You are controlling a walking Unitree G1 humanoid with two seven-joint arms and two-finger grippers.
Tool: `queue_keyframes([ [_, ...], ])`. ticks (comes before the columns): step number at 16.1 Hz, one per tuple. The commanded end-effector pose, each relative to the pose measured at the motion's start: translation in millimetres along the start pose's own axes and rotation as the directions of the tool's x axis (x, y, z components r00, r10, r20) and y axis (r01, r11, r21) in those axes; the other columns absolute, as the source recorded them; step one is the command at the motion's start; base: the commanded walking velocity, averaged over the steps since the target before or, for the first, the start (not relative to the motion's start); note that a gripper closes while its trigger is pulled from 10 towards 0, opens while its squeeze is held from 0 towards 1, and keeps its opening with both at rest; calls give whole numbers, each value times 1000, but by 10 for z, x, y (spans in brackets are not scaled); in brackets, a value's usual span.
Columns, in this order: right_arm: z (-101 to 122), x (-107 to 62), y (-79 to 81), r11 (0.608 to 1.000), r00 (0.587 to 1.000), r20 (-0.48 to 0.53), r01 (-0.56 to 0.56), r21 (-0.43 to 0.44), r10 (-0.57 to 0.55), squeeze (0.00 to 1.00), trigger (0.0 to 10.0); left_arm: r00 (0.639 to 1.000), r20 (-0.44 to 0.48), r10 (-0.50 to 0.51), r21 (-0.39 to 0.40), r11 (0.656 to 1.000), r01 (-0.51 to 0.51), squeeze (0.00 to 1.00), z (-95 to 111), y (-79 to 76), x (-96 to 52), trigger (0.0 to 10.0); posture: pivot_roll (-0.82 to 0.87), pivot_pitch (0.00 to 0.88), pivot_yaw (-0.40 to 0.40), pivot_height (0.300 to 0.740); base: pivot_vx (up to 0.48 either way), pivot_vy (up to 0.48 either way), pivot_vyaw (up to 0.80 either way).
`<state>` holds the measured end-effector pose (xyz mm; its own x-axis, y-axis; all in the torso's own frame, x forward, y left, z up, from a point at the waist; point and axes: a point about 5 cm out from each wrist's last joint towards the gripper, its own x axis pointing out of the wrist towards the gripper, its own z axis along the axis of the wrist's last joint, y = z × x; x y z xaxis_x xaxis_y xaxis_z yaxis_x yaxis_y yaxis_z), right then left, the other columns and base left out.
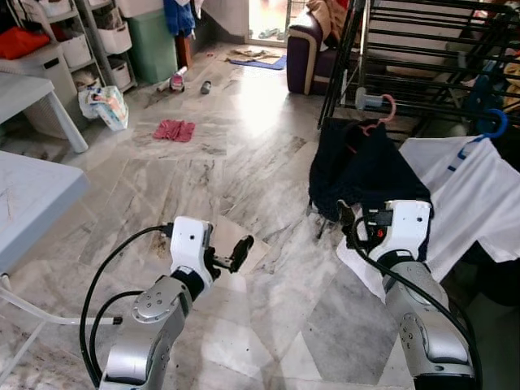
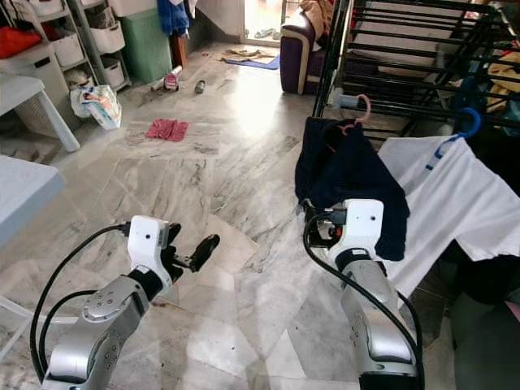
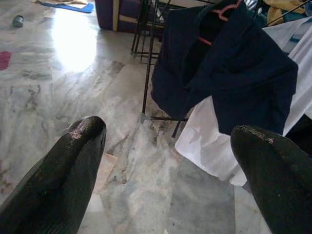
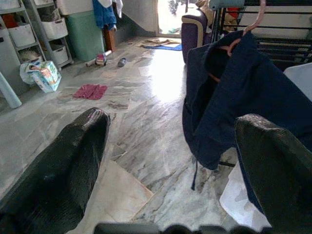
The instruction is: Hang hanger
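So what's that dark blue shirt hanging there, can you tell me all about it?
The dark blue shirt is soft cloth with a collar, draped unevenly on a pink hanger whose hook sits over a bar of the black drying rack. It hangs low toward the marble floor, overlapping a white shirt beside it.

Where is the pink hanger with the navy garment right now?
The pink hanger hangs on the black drying rack ahead on the robot's right, carrying the navy garment, just left of the white shirt on the blue hanger.
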<state>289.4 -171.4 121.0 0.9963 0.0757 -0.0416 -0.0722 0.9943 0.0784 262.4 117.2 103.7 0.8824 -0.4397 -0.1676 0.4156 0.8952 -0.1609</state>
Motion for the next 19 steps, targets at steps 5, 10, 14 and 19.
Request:
queue_keyframes([
  [5, 14, -122, -28, 999, 999, 14, 40, -7, -40, 0, 10000, 992, 64, 107, 17, 994, -109, 0, 69, 162, -93, 10000, 0, 0, -15, 740, 0, 0, -800],
  [10, -66, -291, -120, 993, 994, -7, 110, -28, -111, 0, 10000, 992, 46, 120, 30, 992, -121, 0, 7, 225, -155, 10000, -20, 0, 7, 740, 251, 0, -800],
  [14, -70, -288, -143, 991, 992, -8, 127, -32, -128, 0, 10000, 995, 28, 97, 30, 995, -98, 0, -44, 187, -158, 10000, -30, 0, 12, 740, 262, 0, -800],
  [19, -41, -234, -120, 992, 992, 0, 124, -40, -124, 0, 10000, 998, 30, 52, 32, 998, -53, 0, -10, 152, -79, 10000, -31, 0, 9, 740, 265, 0, -800],
])
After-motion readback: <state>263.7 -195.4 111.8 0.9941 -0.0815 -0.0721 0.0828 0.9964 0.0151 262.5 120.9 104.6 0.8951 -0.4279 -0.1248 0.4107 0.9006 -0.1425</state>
